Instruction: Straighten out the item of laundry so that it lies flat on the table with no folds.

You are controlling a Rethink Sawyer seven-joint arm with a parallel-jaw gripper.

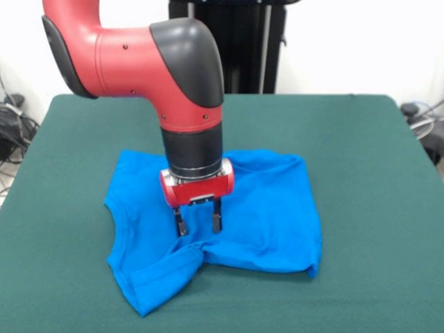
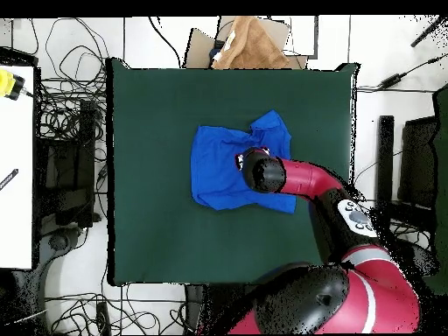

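Note:
The item of laundry [image 1: 263,208], a bright blue T-shirt, lies plain side up near the middle of the green table [image 1: 361,139]. Its body is mostly spread, but a sleeve [image 1: 156,277] juts toward the front left with creases where it joins. My gripper [image 1: 198,223] hangs just above that creased spot, open, fingers [image 1: 180,223] apart with nothing between them. From overhead, the shirt [image 2: 219,171] shows left of my arm's wrist [image 2: 262,171], which hides the gripper; the sleeve [image 2: 271,129] points up and right.
A brown cardboard box [image 2: 245,44] sits beyond the table's top edge in the overhead view. Cables [image 2: 66,114] lie on the floor to the left, beside a white bench [image 2: 16,166]. Green table [image 2: 157,236] stretches wide on all sides of the shirt.

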